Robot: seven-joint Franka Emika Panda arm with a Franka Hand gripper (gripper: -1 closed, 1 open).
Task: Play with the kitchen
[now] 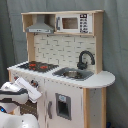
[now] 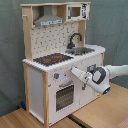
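Observation:
The kitchen (image 1: 65, 50) (image 2: 50, 35) is a tall white and light-wood toy unit, seen in both exterior views. It has a black-red stovetop (image 1: 37, 65) (image 2: 52, 59), a black faucet (image 1: 85, 59) (image 2: 75, 39) over a sink (image 1: 74, 74), a grey hood (image 1: 40, 27) and a small upper cabinet (image 1: 75, 23). My gripper (image 2: 75, 72) (image 1: 34, 91) points at the front panel, just beside the knobs (image 2: 56, 76) and above the oven door (image 2: 64, 96). Whether it touches the panel is unclear.
The kitchen stands on a wooden table (image 2: 100, 115) with a grey-green curtain (image 1: 117, 50) behind. My white arm (image 2: 112, 72) reaches in from the second exterior view's right. A lower cabinet door (image 1: 62, 106) sits under the sink.

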